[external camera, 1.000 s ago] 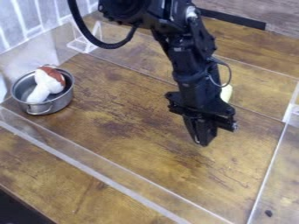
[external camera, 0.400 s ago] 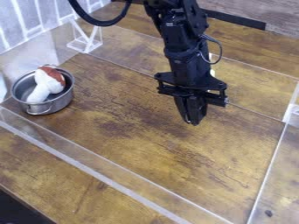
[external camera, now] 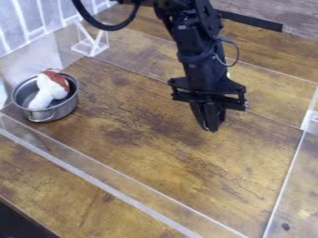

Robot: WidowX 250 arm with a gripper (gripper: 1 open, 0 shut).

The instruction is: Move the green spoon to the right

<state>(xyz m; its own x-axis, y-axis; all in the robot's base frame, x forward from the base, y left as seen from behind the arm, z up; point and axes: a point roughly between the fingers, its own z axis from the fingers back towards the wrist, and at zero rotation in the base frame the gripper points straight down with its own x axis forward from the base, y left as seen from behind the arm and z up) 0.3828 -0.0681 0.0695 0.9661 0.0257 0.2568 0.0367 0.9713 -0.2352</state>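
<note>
A black end effector is seen pointing steeply down, jaws closed, over the brown wooden table. A round steel bowl holding a white-and-red item is set at left.

- One view only, set high in front of the wooden table, looking down at a slant.
- Fairly near; the arm enters from the top.
</note>
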